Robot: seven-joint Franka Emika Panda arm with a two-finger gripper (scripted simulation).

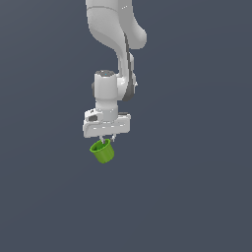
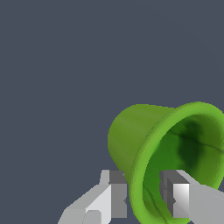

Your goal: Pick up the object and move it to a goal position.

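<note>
- In the exterior view we saw the white arm (image 1: pixel 114 44) reaching down from the top of the frame, with the gripper (image 1: pixel 107 139) pointing downward and the small green cup (image 1: pixel 103 151) hanging just beneath it.
- The cup sat tilted rather than upright, its rimmed mouth turned up and toward the exterior view's left. We judged this to follow from the grip: it was taken by its rim, so the body swung off to one side.
- In the wrist view the cup (image 2: pixel 144 140) filled much of the frame with its mouth facing the camera, and the gripper (image 2: pixel 144 199) had its two fingers (image 2: pixel 117 197) set either side of the rim wall, one outside the cup and one inside the mouth.
- We read the fingers as closed narrowly on that rim wall, holding the cup. Yet the gap between them looked wider than the wall with its flared lip.
- Around the cup we saw only the plain dark grey background. No surface, shadow or contact line showed beneath it, so we took the cup to be lifted clear and carried by the gripper alone.
- No goal marker showed in either view, so we could not tell how far the cup was from its goal.
- We judged the pick-up as done and the carry as the step in hand.
- A pinch on one thin wall seemed a light hold to us, and the tilt suggested the cup could pivot or slip if the arm moved sharply.
</note>
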